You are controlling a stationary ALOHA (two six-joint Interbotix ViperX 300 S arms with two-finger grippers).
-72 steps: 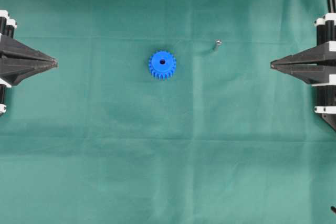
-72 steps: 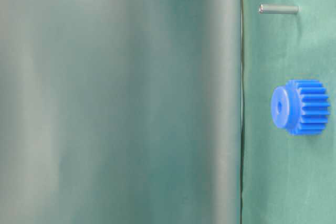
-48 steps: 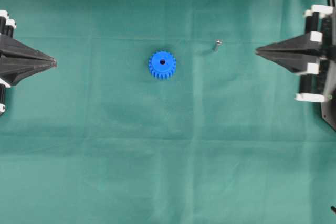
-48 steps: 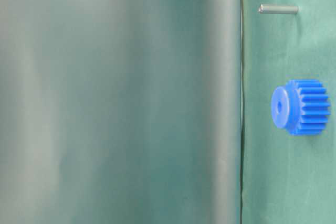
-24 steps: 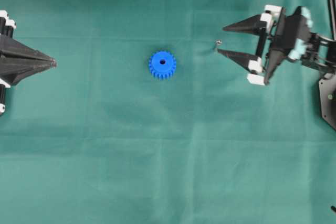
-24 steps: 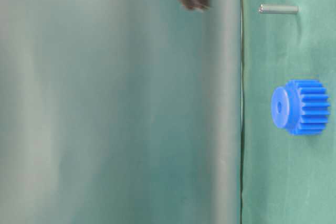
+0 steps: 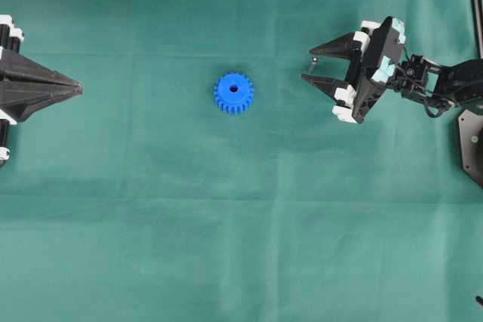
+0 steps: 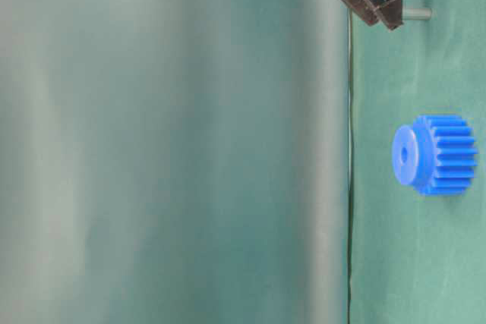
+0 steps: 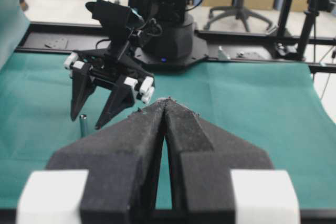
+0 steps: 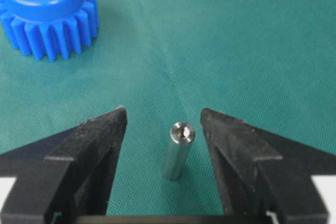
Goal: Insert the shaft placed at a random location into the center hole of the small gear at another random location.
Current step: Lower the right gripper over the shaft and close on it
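Observation:
The small gear (image 7: 233, 93) lies flat on the green cloth, hub up, with its center hole (image 7: 233, 89) open. It also shows in the right wrist view (image 10: 47, 14) and the table-level view (image 8: 437, 155). The shaft (image 10: 178, 150) stands upright on the cloth to the gear's right (image 7: 312, 59). My right gripper (image 7: 308, 66) is open and its fingers stand on either side of the shaft without touching it (image 10: 164, 113). My left gripper (image 7: 78, 90) is shut and empty at the far left, well away from the gear (image 9: 167, 101).
The green cloth (image 7: 241, 246) covers the whole table. The right arm's black base (image 9: 168, 35) stands at the far table edge beyond a black rail. Office chairs are behind it, off the table.
My right gripper opened, swung in from the right edge and came down around the shaft. The left gripper, the gear and the shaft have not moved.

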